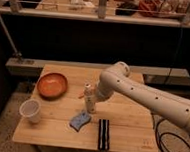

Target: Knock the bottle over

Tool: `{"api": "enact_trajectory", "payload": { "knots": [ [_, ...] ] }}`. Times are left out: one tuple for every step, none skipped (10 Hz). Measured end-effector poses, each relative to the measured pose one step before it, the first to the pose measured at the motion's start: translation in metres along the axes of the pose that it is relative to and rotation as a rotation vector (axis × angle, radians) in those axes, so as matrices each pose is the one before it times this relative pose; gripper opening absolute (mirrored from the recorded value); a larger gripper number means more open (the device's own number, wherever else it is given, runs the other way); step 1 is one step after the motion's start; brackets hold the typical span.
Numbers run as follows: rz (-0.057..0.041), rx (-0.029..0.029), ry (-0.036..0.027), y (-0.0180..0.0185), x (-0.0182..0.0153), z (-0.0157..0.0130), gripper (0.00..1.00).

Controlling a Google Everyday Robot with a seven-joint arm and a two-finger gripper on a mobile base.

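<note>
Bottle [89, 97]: not discernible; gripper above mid-table, at three o'clock from the orange bowl [52, 85], grip state not discernible; step: moving left above the table.

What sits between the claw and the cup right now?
In the camera view, only bare wood of the table lies between the claw and the cup. The blue sponge lies below that line. The claw is above the table.
</note>
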Motion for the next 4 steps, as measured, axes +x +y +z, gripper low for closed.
{"api": "enact_trajectory", "payload": {
  "knots": [
    [-0.00658,-0.00173,-0.0034,-0.00166,-0.00314,-0.00018,0.03],
    [-0.00568,-0.00189,-0.00285,-0.0014,-0.00245,-0.00026,0.03],
    [-0.00752,-0.0017,-0.00282,-0.0022,-0.00381,0.00011,0.03],
    [-0.00433,-0.00243,-0.00378,-0.00182,-0.0036,0.00097,0.03]
  ]
}}
